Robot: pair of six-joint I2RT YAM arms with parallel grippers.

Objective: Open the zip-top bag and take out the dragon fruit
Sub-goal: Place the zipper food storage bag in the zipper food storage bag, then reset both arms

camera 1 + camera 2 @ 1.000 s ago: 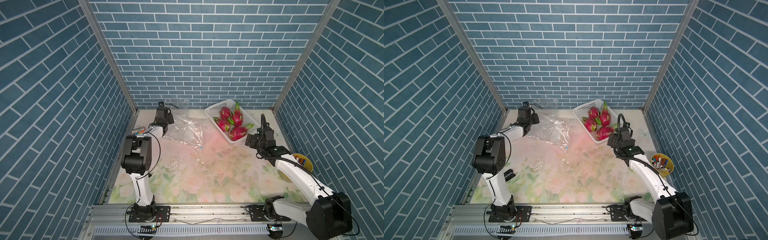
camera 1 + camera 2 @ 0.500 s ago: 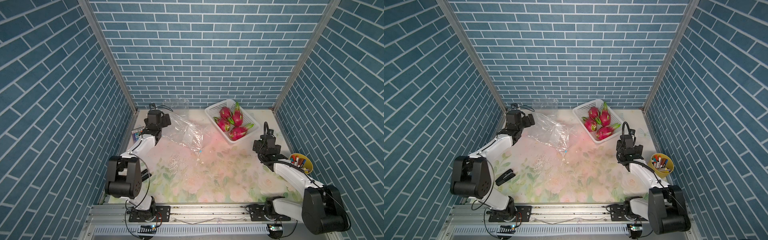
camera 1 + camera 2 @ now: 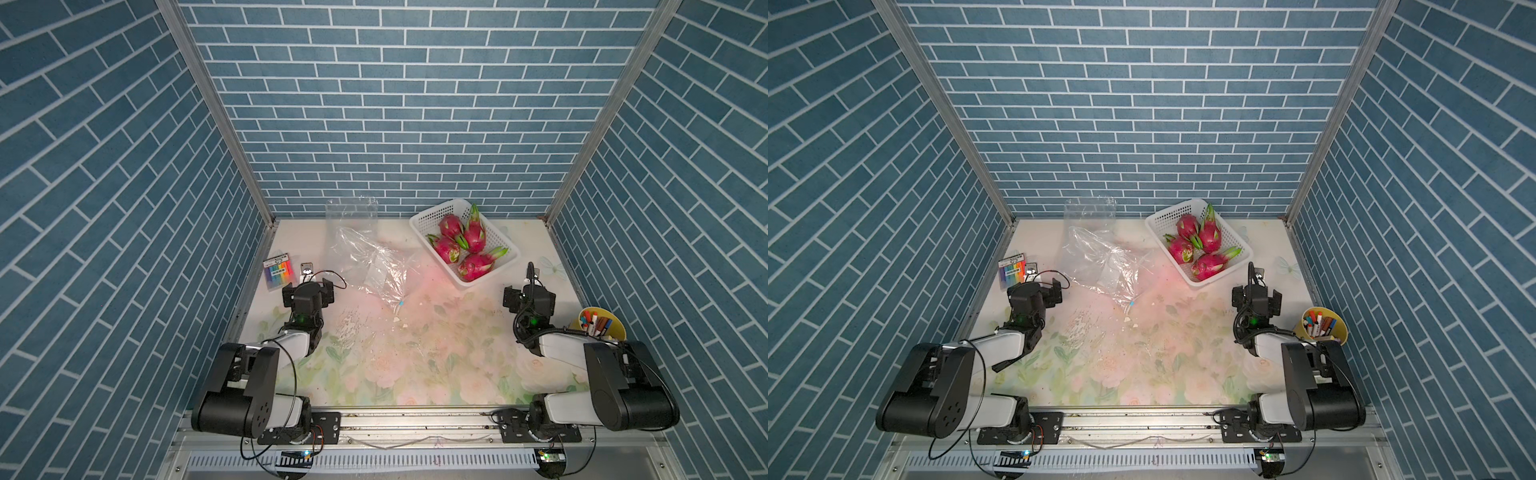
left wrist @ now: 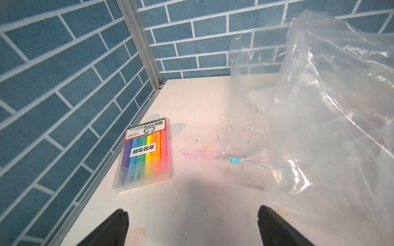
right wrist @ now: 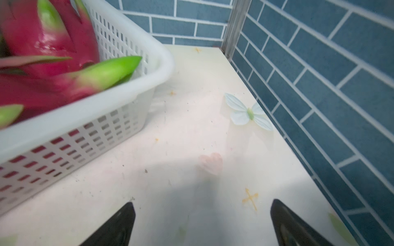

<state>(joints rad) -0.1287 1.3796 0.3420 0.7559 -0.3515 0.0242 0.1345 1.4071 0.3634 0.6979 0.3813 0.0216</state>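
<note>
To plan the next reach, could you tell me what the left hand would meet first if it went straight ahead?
Probably bare table ahead of the left hand, between the pen pack and the bag; the bag's blue slider lies just beside that line, though depth is unclear.

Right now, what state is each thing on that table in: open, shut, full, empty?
zip-top bag: crumpled, lying loose, no fruit visible inside, seal unclear
dragon fruit: four, all in the basket
basket: upright, holding the fruit
left pincer: open, empty
right pincer: open, empty
marker pack: lying flat
yellow cup: upright, full of markers
</note>
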